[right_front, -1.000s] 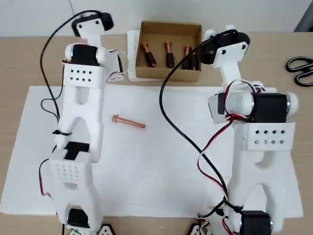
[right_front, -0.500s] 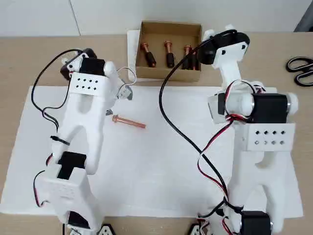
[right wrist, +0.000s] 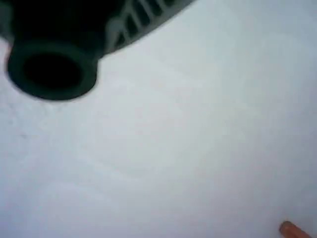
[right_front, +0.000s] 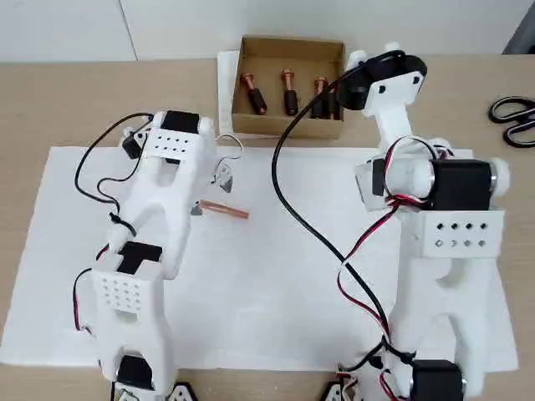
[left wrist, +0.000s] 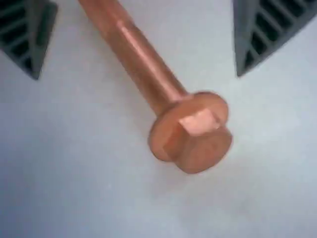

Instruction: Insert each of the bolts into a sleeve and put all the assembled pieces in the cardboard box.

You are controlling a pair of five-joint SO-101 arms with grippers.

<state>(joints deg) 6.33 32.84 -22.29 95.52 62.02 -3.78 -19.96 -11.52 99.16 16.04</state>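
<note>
A white sheet [right_front: 276, 284] covers the table [right_front: 50, 100] in front of both arms. On it, near the left arm, lies one bare bolt [right_front: 226, 210], flat, its head towards that arm. The left gripper [left wrist: 137, 74] hangs low over the head end with its fingers [left wrist: 29, 44] spread wide, one on each side of the shank and touching neither it nor the head. The right gripper [right wrist: 74, 29] hovers above bare sheet with a black sleeve [right wrist: 52, 73] that seems clamped between its fingers, the bore facing outward. Farther back stands the box [right_front: 288, 128], just beyond the sheet, with four assembled pieces [right_front: 289, 92] side by side inside. Scissors [right_front: 514, 117] lie at the table's far right.
</note>
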